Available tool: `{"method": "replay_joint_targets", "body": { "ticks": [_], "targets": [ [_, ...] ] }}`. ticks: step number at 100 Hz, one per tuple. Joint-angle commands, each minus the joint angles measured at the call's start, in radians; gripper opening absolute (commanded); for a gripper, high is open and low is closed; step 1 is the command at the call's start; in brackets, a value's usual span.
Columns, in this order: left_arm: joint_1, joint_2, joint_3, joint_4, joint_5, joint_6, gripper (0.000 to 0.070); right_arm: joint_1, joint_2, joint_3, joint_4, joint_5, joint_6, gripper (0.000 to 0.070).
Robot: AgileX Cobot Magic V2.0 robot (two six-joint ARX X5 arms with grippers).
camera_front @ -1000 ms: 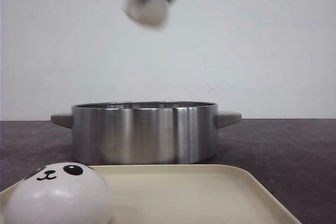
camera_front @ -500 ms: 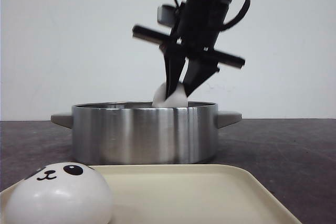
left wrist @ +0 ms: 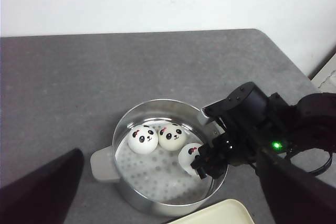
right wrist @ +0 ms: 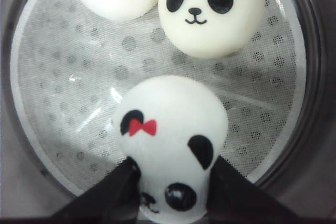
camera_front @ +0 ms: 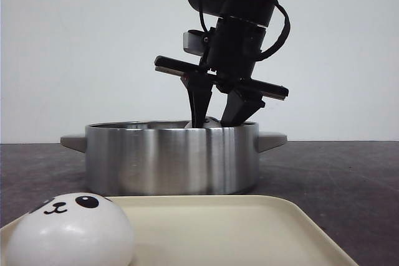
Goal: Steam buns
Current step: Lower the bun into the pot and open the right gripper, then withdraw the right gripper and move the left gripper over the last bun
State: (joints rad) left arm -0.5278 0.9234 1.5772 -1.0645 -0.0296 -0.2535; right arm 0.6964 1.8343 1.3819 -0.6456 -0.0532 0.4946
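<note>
Right gripper (camera_front: pixel 215 119) is lowered into the steel steamer pot (camera_front: pixel 171 157), its jaws closed against the sides of a panda bun with a red bow (right wrist: pixel 170 148) that is still above the perforated liner (right wrist: pixel 79 77). Two more panda buns (left wrist: pixel 143 139) (left wrist: pixel 172 136) sit touching side by side in the pot; a fourth bun (camera_front: pixel 68 232) lies on the cream tray (camera_front: pixel 249 228) in front. Left gripper: jaws mostly out of frame, state indeterminate.

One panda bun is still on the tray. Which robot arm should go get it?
Probably the left. The right gripper is down in the steamer pot around a bun; the left is raised and free, and the last bun sits left on the tray.
</note>
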Motion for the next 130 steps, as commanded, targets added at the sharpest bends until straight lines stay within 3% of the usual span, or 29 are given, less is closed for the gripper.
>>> {"method": "replay_joint_targets", "body": {
  "ticks": [1, 12, 26, 41, 67, 85, 90, 106, 130],
  "targets": [
    [-0.006, 0.007, 0.015, 0.008, -0.005, 0.01, 0.0637, 0.006, 0.021, 0.014, 0.007, 0.002, 0.0, 0.0237],
    [-0.006, 0.007, 0.015, 0.008, -0.005, 0.01, 0.0637, 0.006, 0.021, 0.014, 0.005, 0.002, 0.003, 0.0351],
    [-0.006, 0.007, 0.015, 0.008, -0.005, 0.01, 0.0637, 0.006, 0.021, 0.014, 0.005, 0.002, 0.003, 0.0383],
    [-0.006, 0.006, 0.015, 0.006, -0.005, 0.01, 0.0637, 0.006, 0.021, 0.014, 0.003, 0.002, 0.003, 0.0525],
    [-0.006, 0.006, 0.015, 0.0, -0.005, 0.011, 0.0637, 0.006, 0.021, 0.014, 0.002, 0.024, 0.003, 0.0593],
    [-0.006, 0.007, 0.01, -0.019, -0.005, 0.01, 0.0637, 0.005, 0.009, 0.041, 0.014, 0.053, -0.013, 0.0589],
    [-0.006, 0.007, -0.002, -0.027, -0.005, 0.006, 0.0637, 0.005, -0.01, 0.06, 0.014, 0.053, -0.037, 0.0514],
    [-0.016, 0.006, -0.068, -0.102, 0.024, -0.032, 0.0637, 0.017, -0.138, 0.106, 0.022, 0.058, -0.105, 0.0],
    [-0.109, -0.031, -0.299, -0.035, 0.116, -0.169, 0.0637, 0.089, -0.443, 0.106, 0.069, 0.138, -0.179, 0.0]
  ]
}}
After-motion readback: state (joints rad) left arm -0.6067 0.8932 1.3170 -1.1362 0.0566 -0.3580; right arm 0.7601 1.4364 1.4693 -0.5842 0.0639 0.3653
